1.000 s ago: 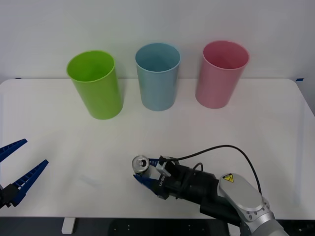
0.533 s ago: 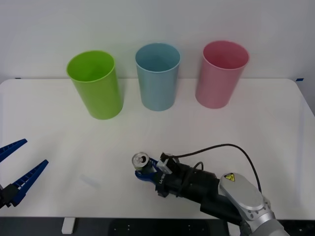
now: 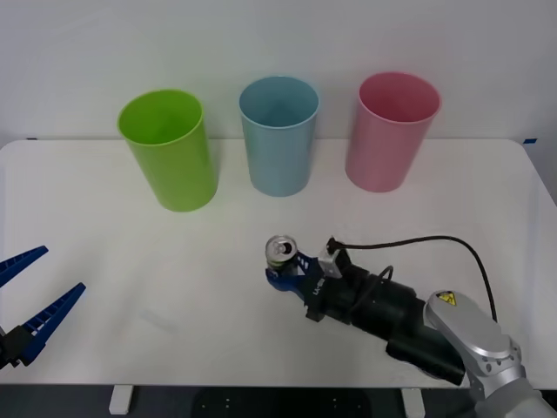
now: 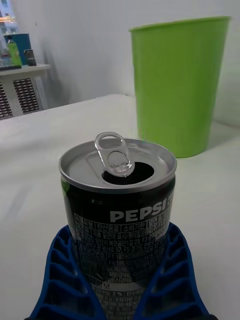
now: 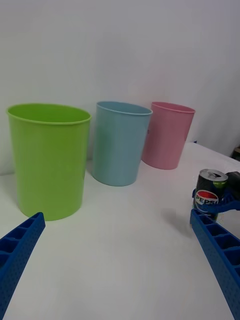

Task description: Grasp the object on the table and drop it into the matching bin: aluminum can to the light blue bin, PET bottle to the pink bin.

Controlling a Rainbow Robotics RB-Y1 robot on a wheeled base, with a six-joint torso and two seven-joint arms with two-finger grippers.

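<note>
- Front view: aluminum can (image 3: 280, 251) is clamped upright between the blue fingers of the right gripper (image 3: 287, 277), apparently raised just above the table (image 3: 452, 218), nearer the robot than the light blue bin (image 3: 279, 135).
- Right wrist view: can (image 4: 120, 210) is gripped low on its body; pull-tab top is open.
- Left gripper (image 3: 30, 305) is parked at the table's left edge, fingers spread apart.
- Risks: low grip could let the can tip during transfer; the lime green bin (image 3: 170, 148) and pink bin (image 3: 390, 131) flank the target, so a sideways offset at release would mean a wrong drop.
</note>
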